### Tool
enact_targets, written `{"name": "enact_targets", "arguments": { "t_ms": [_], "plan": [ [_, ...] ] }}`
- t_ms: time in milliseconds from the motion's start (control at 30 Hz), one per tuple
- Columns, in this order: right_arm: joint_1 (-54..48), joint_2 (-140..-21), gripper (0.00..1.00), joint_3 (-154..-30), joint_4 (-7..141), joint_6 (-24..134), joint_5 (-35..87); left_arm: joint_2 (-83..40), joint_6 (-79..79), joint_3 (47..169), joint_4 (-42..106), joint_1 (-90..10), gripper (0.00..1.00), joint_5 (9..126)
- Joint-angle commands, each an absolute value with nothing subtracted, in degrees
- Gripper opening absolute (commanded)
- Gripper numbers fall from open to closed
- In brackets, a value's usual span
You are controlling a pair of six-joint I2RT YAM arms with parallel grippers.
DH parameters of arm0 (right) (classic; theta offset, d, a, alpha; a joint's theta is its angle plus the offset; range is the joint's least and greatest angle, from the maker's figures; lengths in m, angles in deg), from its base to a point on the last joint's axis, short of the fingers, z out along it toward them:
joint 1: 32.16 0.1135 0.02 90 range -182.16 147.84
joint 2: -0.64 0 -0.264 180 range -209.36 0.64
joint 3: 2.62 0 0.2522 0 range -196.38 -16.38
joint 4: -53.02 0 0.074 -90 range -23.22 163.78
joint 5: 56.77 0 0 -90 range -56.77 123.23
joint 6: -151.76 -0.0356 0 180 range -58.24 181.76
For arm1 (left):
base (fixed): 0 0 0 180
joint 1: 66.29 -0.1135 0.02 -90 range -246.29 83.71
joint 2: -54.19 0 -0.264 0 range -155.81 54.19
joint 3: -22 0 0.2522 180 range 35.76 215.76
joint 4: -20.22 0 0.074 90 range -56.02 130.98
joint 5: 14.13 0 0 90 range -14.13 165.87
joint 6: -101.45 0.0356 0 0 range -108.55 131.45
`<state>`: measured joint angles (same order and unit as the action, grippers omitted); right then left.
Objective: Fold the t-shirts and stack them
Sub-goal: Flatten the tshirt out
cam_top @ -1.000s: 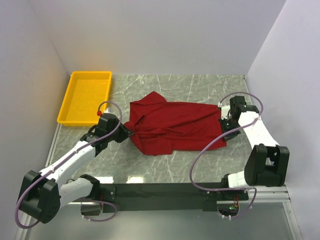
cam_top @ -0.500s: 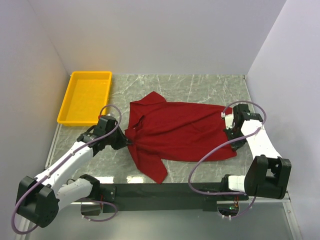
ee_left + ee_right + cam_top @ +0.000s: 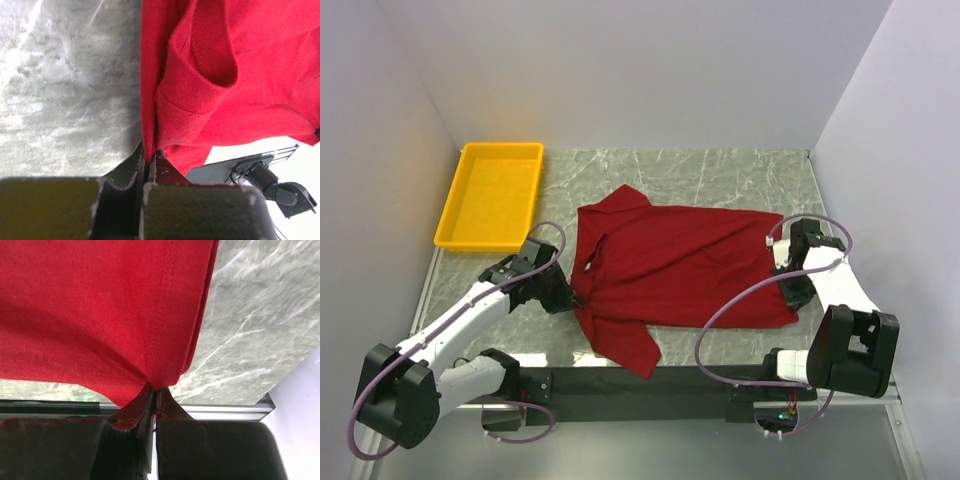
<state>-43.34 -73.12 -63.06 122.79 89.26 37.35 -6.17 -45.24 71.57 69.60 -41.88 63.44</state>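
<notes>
- t-shirt (image 3: 670,265): one, dark red, spread across the middle of the marble table (image 3: 720,175). the collar end is to the left and the hem end to the right. one sleeve trails onto the black rail (image 3: 620,380) at the near edge.
- left gripper (image 3: 572,296): one, clamped tight on a fold of cloth at the shirt's collar-side edge.
- right gripper (image 3: 790,292): one, pinched closed on the hem-side edge.
- change: within the last second both grippers have drawn back toward the near edge. the shirt, bunched a second ago, now lies wider and flatter, and nearer the arms.
- meaning: this looks like the flattening step, close to done. no fold is made yet and nothing is stacked.
- yellow tray (image 3: 490,195): one, at the far left, apart from the shirt.
</notes>
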Motion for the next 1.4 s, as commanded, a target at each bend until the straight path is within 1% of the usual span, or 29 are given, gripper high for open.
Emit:
{"name": "enact_targets", "arguments": {
  "t_ms": [0,33,133,167,233,267,333,367,400,433,467,567,633,700,800,867,900,967,1000,1033,1067,1200,1300,1367],
  "plan": [
    [-44.29,-73.36,0.00,-61.30,120.39,91.11,39.91,-6.63,-44.80,71.18,72.12,-42.12,0.02,61.81],
    [-44.46,-73.36,0.00,-60.77,119.87,91.37,40.00,-6.72,-44.63,70.74,72.47,-42.03,0.02,61.63],
    [-44.99,-73.45,0.01,-59.98,119.25,92.08,40.70,-6.20,-44.27,70.13,74.23,-42.03,0.10,61.54],
    [-45.43,-73.45,0.01,-59.97,119.16,92.51,40.71,-6.02,-44.19,70.12,74.85,-42.03,0.19,61.63],
    [-45.78,-73.28,0.04,-59.89,119.16,92.96,40.97,-5.41,-44.27,70.47,76.52,-42.03,0.29,62.33],
    [-46.22,-73.19,0.04,-59.97,119.16,93.31,40.97,-5.23,-44.27,70.65,77.13,-42.12,0.38,62.60],
    [-46.57,-73.01,0.10,-60.24,119.33,94.01,40.88,-4.53,-44.27,71.53,79.50,-42.03,0.48,63.21],
    [-46.75,-72.75,0.14,-60.41,119.42,94.36,40.53,-4.09,-44.27,71.97,80.21,-42.03,0.50,63.30],
    [-47.10,-72.40,0.25,-60.76,120.12,94.63,40.01,-3.65,-44.36,73.01,81.26,-42.03,0.52,63.56],
    [-47.27,-72.05,0.33,-61.81,120.47,94.98,38.35,-2.17,-44.36,73.81,82.83,-42.03,0.53,64.44],
    [-47.28,-71.09,0.47,-62.34,120.83,95.41,37.72,-1.37,-44.19,74.69,83.63,-42.03,0.57,65.05],
    [-47.36,-69.68,0.61,-64.98,121.97,96.38,34.31,1.01,-42.61,78.55,83.30,-42.12,0.63,67.51],
    [-47.36,-69.32,0.63,-67.25,122.59,97.17,31.93,1.10,-40.94,79.79,80.41,-42.03,0.65,67.96],
    [-47.36,-69.85,0.63,-68.76,122.24,97.44,27.80,0.05,-38.75,80.49,73.82,-42.12,0.67,68.05],
    [-47.36,-72.48,0.63,-72.53,119.71,96.57,20.79,-4.95,-34.72,83.38,66.17,-42.12,0.68,69.97],
    [-47.36,-75.80,0.63,-75.08,117.24,95.07,16.99,-10.57,-32.33,85.67,62.92,-42.12,0.69,71.21],
    [-47.36,-77.04,0.63,-76.66,114.70,94.55,13.15,-14.85,-29.80,88.73,60.64,-42.20,0.69,73.04],
    [-47.28,-81.07,0.63,-78.33,112.05,91.66,10.48,-19.35,-27.23,92.52,58.86,-42.38,0.69,75.24],
    [-47.28,-82.58,0.63,-79.21,109.95,90.68,8.90,-21.64,-25.22,96.36,57.46,-42.90,0.69,75.69],
    [-47.28,-84.07,0.63,-81.05,109.06,88.58,7.24,-25.93,-24.33,98.23,56.75,-43.34,0.69,75.69],
    [-47.28,-86.87,0.62,-82.02,108.27,87.69,6.61,-28.14,-23.54,100.08,56.31,-43.87,0.69,77.26],
    [-47.28,-91.81,0.62,-86.25,104.75,83.47,5.90,-38.52,-22.04,111.31,55.95,-48.17,0.68,76.31],
    [-47.28,-93.75,0.61,-89.23,102.82,81.36,5.90,-47.29,-22.65,117.21,56.13,-50.11,0.65,73.33],
    [-47.28,-94.71,0.61,-90.03,102.38,80.74,6.25,-50.56,-22.74,120.03,57.18,-50.55,0.63,72.19]
  ]
}}
